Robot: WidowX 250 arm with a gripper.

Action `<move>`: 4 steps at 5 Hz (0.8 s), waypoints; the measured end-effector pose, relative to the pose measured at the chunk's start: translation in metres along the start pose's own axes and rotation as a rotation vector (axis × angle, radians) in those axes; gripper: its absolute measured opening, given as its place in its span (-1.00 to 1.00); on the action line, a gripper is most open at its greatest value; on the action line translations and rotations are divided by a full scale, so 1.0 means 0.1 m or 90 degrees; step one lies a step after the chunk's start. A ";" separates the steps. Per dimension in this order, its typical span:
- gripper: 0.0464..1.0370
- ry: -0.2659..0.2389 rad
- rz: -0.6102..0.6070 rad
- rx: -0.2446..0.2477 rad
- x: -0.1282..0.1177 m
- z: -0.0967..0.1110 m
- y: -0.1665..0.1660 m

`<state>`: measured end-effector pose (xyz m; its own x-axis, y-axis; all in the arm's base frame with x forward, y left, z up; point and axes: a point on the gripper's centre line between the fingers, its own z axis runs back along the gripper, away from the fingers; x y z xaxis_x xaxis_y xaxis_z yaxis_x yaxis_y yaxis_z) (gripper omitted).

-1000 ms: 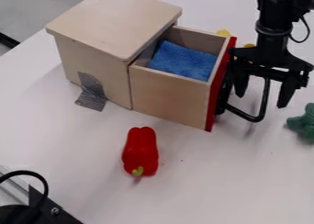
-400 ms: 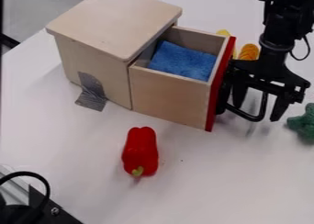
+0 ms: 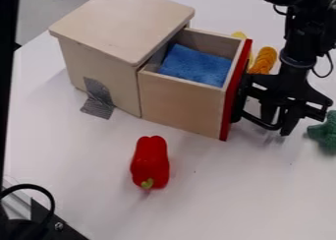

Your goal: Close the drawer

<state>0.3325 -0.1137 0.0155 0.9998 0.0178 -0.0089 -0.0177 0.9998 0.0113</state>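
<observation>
The black gripper (image 3: 277, 121) is at the right, in front of the drawer's red face (image 3: 236, 91). Its two fingers stand close on either side of the outer bar of the black handle (image 3: 256, 120), one inside the loop and one outside, shut on it. Pulled out from the wooden cabinet (image 3: 101, 69), the drawer (image 3: 181, 104) holds a blue cloth or sponge (image 3: 195, 65). The gripper hides part of the handle.
A red pepper toy (image 3: 150, 161) lies in front of the drawer. Right of the gripper is a green object (image 3: 323, 132). An orange item (image 3: 265, 60) and a yellow one (image 3: 240, 35) sit behind the drawer face. Grey tape (image 3: 98, 99) runs from cabinet to table.
The gripper has moved lower, and its fingers have come together around the handle's outer bar. More of the orange item shows. The drawer has stayed in place.
</observation>
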 end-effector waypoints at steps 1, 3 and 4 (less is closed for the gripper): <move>-0.75 0.011 -0.058 0.005 -0.12 0.02 -0.07; -0.79 0.038 -0.147 -0.002 -0.23 0.03 -0.05; -0.80 0.039 -0.130 -0.005 -0.27 0.05 0.07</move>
<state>0.3051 -0.1068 0.0211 0.9800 -0.1854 -0.0717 0.1856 0.9826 -0.0041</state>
